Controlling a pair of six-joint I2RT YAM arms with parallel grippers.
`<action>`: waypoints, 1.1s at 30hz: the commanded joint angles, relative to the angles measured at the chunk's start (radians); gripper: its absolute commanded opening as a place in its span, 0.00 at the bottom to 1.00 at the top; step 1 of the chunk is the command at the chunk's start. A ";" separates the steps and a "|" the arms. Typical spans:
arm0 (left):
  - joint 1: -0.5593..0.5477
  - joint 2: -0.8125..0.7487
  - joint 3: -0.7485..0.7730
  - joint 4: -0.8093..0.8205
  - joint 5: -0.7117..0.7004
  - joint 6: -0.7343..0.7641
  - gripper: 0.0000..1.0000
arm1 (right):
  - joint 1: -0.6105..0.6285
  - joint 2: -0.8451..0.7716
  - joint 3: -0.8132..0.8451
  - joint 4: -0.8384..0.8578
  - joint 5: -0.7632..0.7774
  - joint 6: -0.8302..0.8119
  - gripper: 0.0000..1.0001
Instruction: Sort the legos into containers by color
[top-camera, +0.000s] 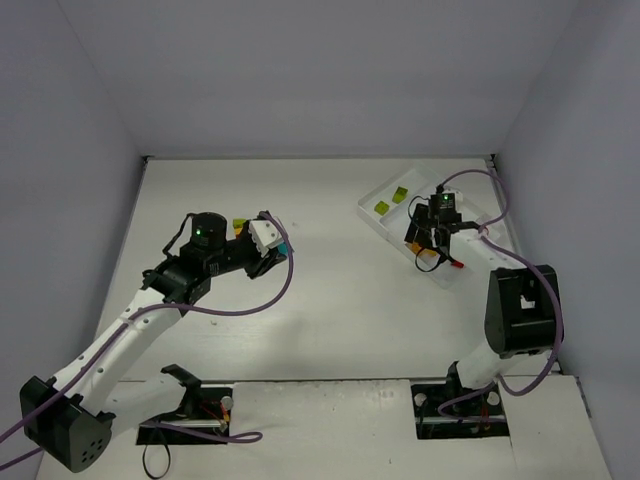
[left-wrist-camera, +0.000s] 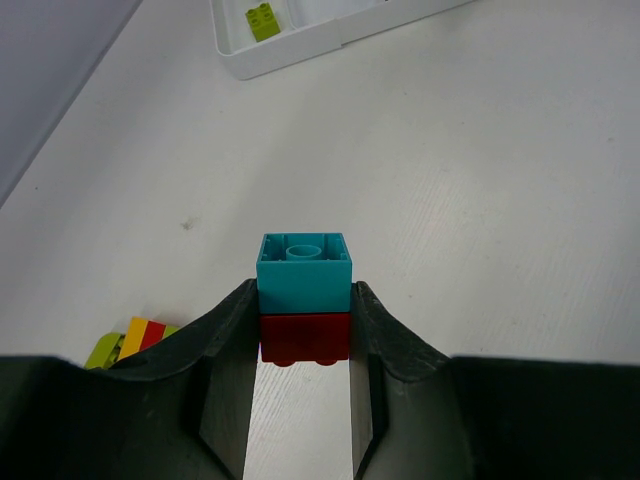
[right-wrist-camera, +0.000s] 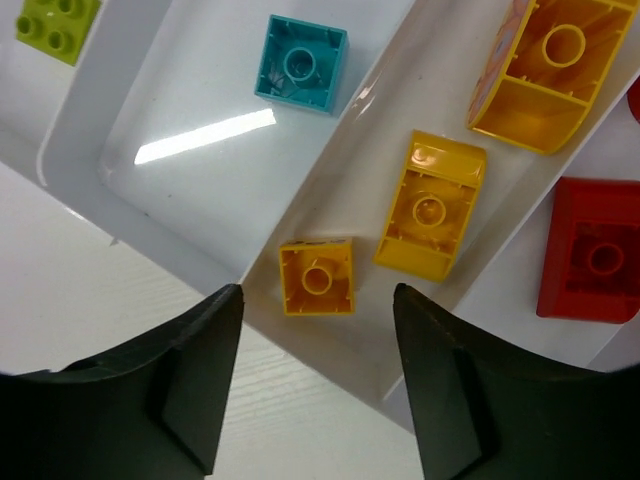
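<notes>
Legos (right-wrist-camera: 316, 277) lie by colour in the white tray (right-wrist-camera: 200, 130) at the white table's (top-camera: 330, 300) far right (pale walls (top-camera: 300, 80) all round). The right gripper (right-wrist-camera: 316, 305) hangs spread above it, and the left gripper (left-wrist-camera: 305, 310) pinches a teal-on-red stack (left-wrist-camera: 304, 275).

Teal brick (left-wrist-camera: 304, 272) seen over dark red brick (left-wrist-camera: 305, 338), between black left fingers (left-wrist-camera: 225, 350). Loose pile (left-wrist-camera: 135, 340): lime, yellow, red. Table (left-wrist-camera: 480, 200) white, faintly grained. Tray (right-wrist-camera: 180, 190) glossy white; inside are noted lime brick (right-wrist-camera: 55, 25), teal square (right-wrist-camera: 300, 75), three orange-yellow bricks (right-wrist-camera: 430, 215), red brick (right-wrist-camera: 598, 250). Right fingers (right-wrist-camera: 185, 390) black.
</notes>
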 joint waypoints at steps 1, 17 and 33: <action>0.001 -0.019 0.028 0.068 0.043 -0.008 0.03 | 0.000 -0.115 0.013 0.016 -0.045 -0.003 0.61; -0.002 -0.032 0.014 0.082 0.123 0.001 0.09 | 0.392 -0.354 0.059 0.272 -0.600 0.204 0.71; -0.002 -0.043 0.010 0.084 0.128 0.007 0.09 | 0.571 -0.221 0.114 0.433 -0.701 0.287 0.74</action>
